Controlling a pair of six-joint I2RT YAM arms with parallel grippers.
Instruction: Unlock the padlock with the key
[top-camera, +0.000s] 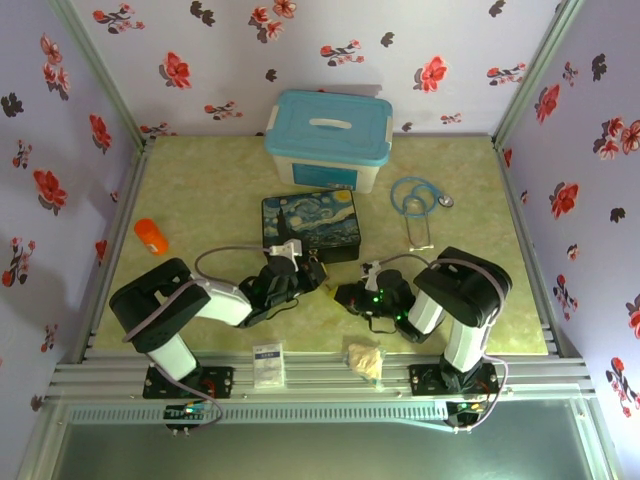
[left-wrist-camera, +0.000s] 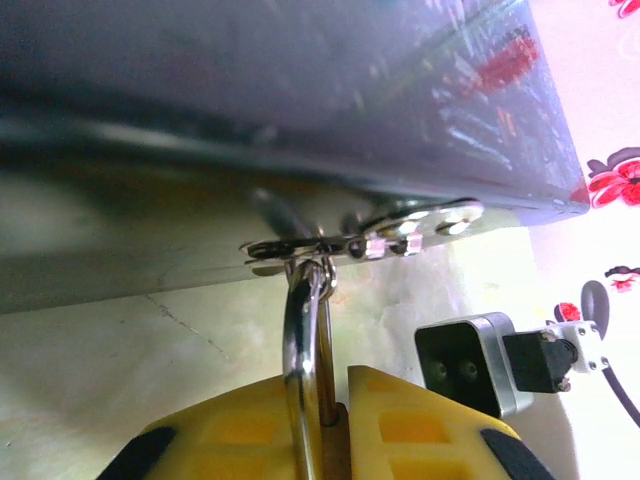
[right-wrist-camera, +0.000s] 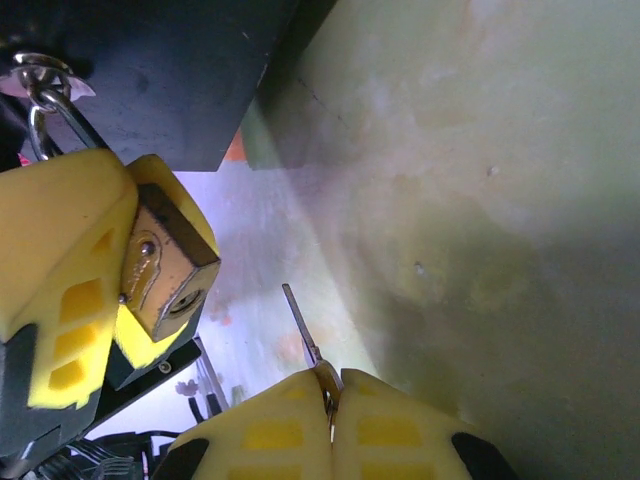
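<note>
The padlock (right-wrist-camera: 165, 270) is clamped in the left gripper (left-wrist-camera: 325, 395), while the key (right-wrist-camera: 300, 322), pinched in the right gripper (right-wrist-camera: 332, 405), is poised just beside it, not yet inserted.

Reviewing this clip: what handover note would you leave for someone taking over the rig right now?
Left tool: shut on the padlock, whose shackle hangs through the hasp of the painted box.
Right tool: shut on the key, blade out, tip apart from the keyhole.
Done: both grasps.
Left to do: align key with keyhole, insert, turn, free the shackle.
</note>
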